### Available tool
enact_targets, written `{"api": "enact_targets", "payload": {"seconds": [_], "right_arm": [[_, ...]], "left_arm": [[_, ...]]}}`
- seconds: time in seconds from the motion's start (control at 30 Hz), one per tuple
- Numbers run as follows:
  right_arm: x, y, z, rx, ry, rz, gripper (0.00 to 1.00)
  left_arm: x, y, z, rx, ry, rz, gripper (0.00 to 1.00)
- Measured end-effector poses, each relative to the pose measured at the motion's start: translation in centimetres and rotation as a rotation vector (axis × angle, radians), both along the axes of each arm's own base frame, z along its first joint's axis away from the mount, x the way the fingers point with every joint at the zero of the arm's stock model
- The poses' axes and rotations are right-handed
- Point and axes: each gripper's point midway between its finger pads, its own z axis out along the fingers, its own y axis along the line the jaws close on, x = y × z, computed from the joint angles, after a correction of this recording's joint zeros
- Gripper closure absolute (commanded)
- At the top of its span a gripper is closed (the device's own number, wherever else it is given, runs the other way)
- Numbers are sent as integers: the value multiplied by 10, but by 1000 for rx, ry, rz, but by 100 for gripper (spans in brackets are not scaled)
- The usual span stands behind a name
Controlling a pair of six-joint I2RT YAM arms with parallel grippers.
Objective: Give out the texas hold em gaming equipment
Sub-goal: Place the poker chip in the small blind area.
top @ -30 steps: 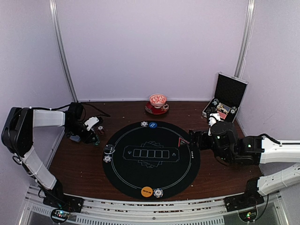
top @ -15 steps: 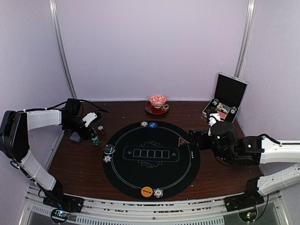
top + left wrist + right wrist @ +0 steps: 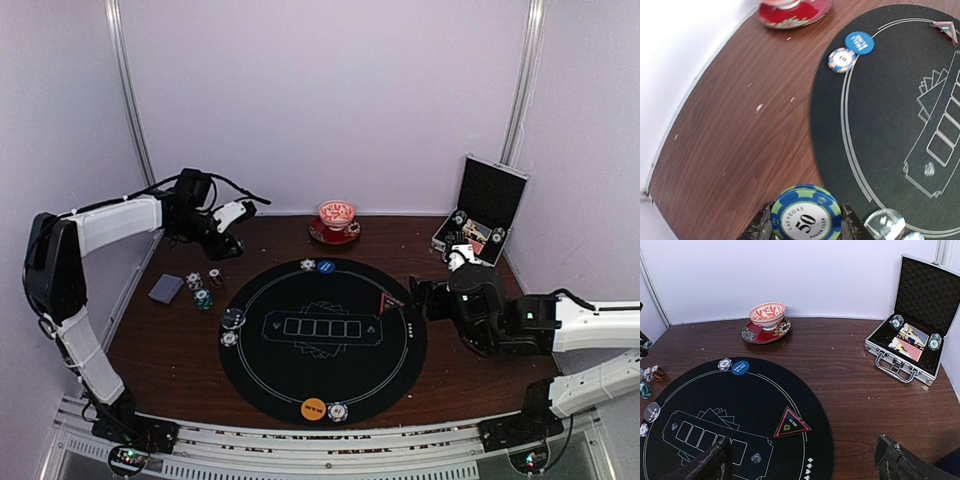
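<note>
Left jaws: we see the left gripper (image 3: pixel 805 231) clamped on the rim of one blue-and-green chip (image 3: pixel 806 216), with the chip's printed face turned to the wrist camera.
Right jaws: the right gripper (image 3: pixel 802 465) is spread wide and holds nothing. It hangs over the right side of the round black mat (image 3: pixel 300 385), near a triangular marker (image 3: pixel 791 423).
Where the chip is: in the air over bare wood at the far left of the table (image 3: pixel 170 345), just outside the mat's edge.
Already laid out: a blue disc (image 3: pixel 859 42) touches a striped chip (image 3: pixel 842 59) at the mat's far edge. A clear disc (image 3: pixel 884 223) sits at its left edge. An orange disc (image 3: pixel 314 408) lies just beside a near chip (image 3: pixel 338 411) at the near edge.
Waiting: a deck of cards (image 3: pixel 166 288) and three stacks of chips (image 3: pixel 203 297) stand on the wood at the left.
Step, as we judge it: carrying this chip to a seat on the mat, though we cannot tell which seat.
How to do it well: we would keep the chip level and bring it low over open felt beside a disc, not above a chip already there. We would part the jaws only when it is almost resting, so it neither rolls nor knocks its neighbour.
Risk: the grip is on the thin rim alone, so a quick swing could twist the chip loose.
</note>
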Motion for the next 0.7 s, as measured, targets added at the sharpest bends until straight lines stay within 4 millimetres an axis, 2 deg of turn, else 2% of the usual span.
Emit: {"api": "enact_targets", "payload": {"seconds": [0.13,0.27,0.47,0.7], "right_arm": [[2,-3,-2,-19,-7,-22,0],[4,-3,-7,-41,-6,-38,0],[6,-2,-14,-76,3,-39,0],[6,-2,-13,-77,-1,-41,0]], "left_arm": [[14,-42,-16,19,27,-61,62],[32,-71,-33,26,51,-95,62],[67,-92,-52,15,64,-100,62],[73,-114,-74,24,97,-127,62]]}}
